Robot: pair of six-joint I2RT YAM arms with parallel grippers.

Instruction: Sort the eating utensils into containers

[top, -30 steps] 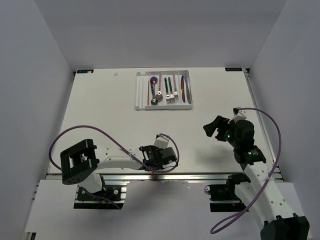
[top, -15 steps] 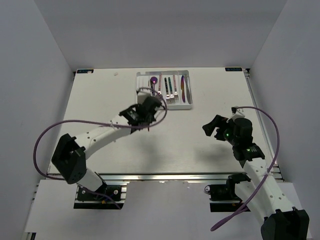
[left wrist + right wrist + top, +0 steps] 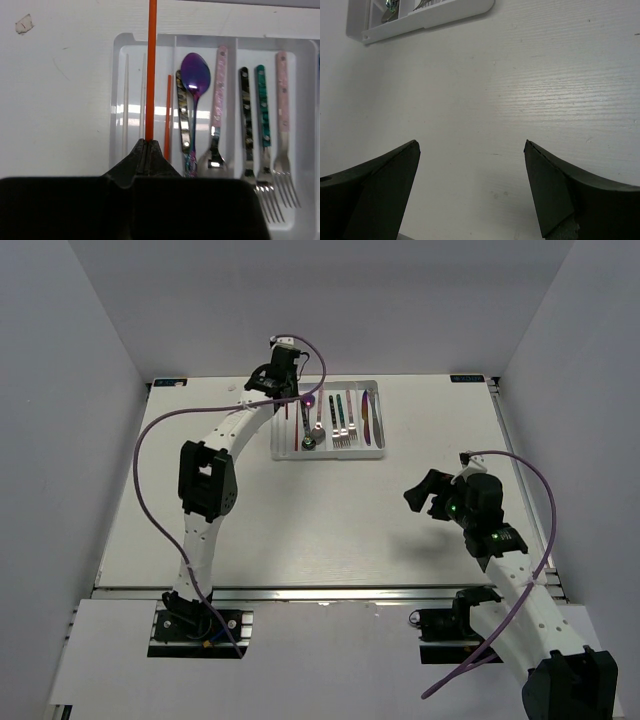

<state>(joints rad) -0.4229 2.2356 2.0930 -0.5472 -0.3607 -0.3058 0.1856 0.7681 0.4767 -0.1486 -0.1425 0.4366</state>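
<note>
The left gripper (image 3: 148, 146) has swung forward to hang above the white divided plastic tray (image 3: 118, 45), clamped on a thin red-orange chopstick (image 3: 151, 70). Releasing it into a left compartment looks next. The right gripper (image 3: 470, 146) gapes empty.

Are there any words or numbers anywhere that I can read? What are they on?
No text here can be read.
Left dark label at the far edge of the table: too small to read.
Right dark label at the same edge: too small to read.
White tray, utensils, orange chopstick: no writing shows.
</note>
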